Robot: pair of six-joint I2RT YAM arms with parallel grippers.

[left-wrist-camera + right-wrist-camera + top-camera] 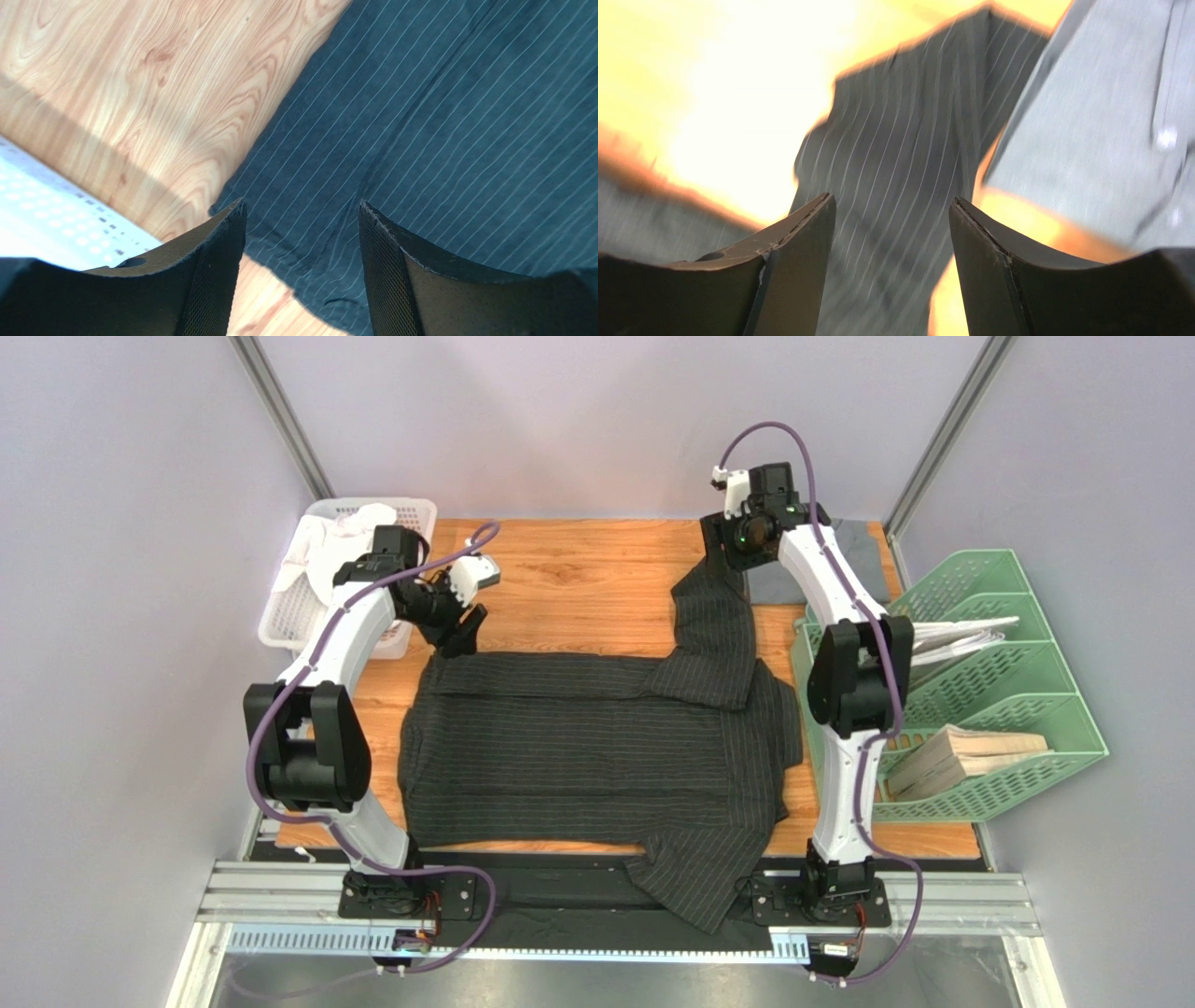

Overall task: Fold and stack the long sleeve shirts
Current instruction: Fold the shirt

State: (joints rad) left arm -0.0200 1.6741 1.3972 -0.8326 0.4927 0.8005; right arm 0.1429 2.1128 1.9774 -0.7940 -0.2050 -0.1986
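The black pinstriped long sleeve shirt [589, 742] lies spread flat across the table. One sleeve runs toward the back right, and another part hangs over the near edge. My left gripper [467, 626] hovers over the shirt's far left corner. In the left wrist view the gripper [302, 210] is open, with the striped cloth [435, 126] lying below its jaws. My right gripper [732, 546] is above the sleeve's far end and open [892, 203], with the sleeve [899, 154] beneath it. The grey long sleeve shirt [1102, 126] lies beside that sleeve, at the back right [780, 585].
A white basket [288, 609] holding white cloth stands at the back left, close to my left gripper, and shows as a pale wall [42, 210] in the left wrist view. A green file rack [1003, 707] with papers stands along the right edge.
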